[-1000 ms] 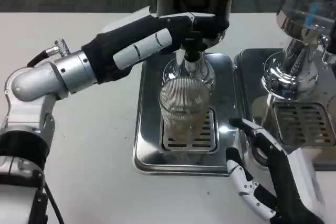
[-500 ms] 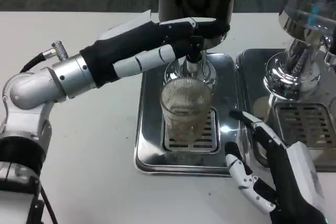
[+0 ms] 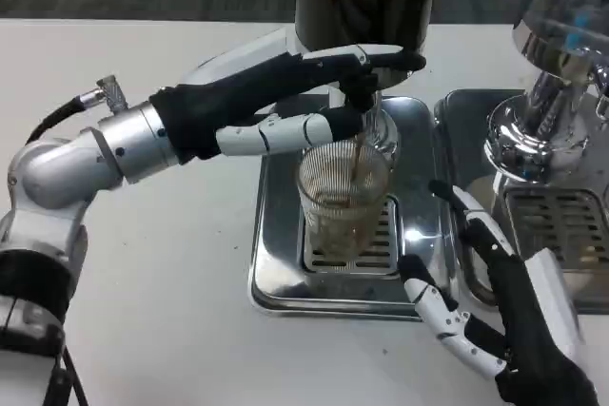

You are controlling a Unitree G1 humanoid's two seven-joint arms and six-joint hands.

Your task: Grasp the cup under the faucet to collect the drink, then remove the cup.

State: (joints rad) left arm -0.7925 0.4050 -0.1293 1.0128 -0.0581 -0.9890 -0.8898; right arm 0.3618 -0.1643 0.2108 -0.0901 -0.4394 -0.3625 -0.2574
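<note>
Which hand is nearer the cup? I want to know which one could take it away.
Left. The left hand reaches over the cup at the faucet; the right hand waits open to its right.

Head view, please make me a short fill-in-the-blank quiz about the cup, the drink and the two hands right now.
1. The ribbed glass cup stands on the metal drip tray under the ____.
2. A brown stream of drink is pouring into the ____.
3. The hand working the faucet is the robot's ____ hand.
4. The right hand holds ____.

Missing words: faucet; cup; left; nothing
</note>
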